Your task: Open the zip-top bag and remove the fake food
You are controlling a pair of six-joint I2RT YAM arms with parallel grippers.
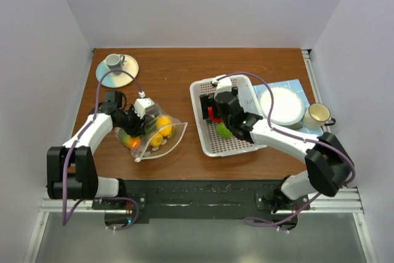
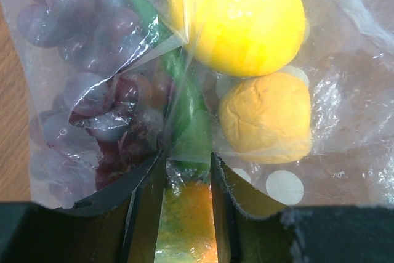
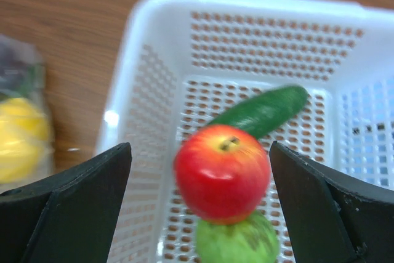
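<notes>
The zip-top bag (image 1: 161,141) lies on the table at the left, clear with pale dots. In the left wrist view the bag (image 2: 345,121) holds a yellow lemon (image 2: 240,16), an orange (image 2: 266,118), purple grapes (image 2: 86,90) and a green piece (image 2: 188,115). My left gripper (image 2: 188,167) is part open on a fold of the bag over an orange-green fruit. It also shows in the top view (image 1: 133,129). My right gripper (image 3: 200,149) is open over the white basket (image 3: 154,41). The red round one (image 3: 221,170) sits between its jaws without touching them, above the green round one (image 3: 237,241). The cucumber (image 3: 265,110) lies behind.
The basket (image 1: 240,147) stands right of centre. A cup on a saucer (image 1: 114,61) is at the back left. A white plate (image 1: 282,106) on a blue cloth (image 1: 297,85) and a mug (image 1: 318,114) are at the right.
</notes>
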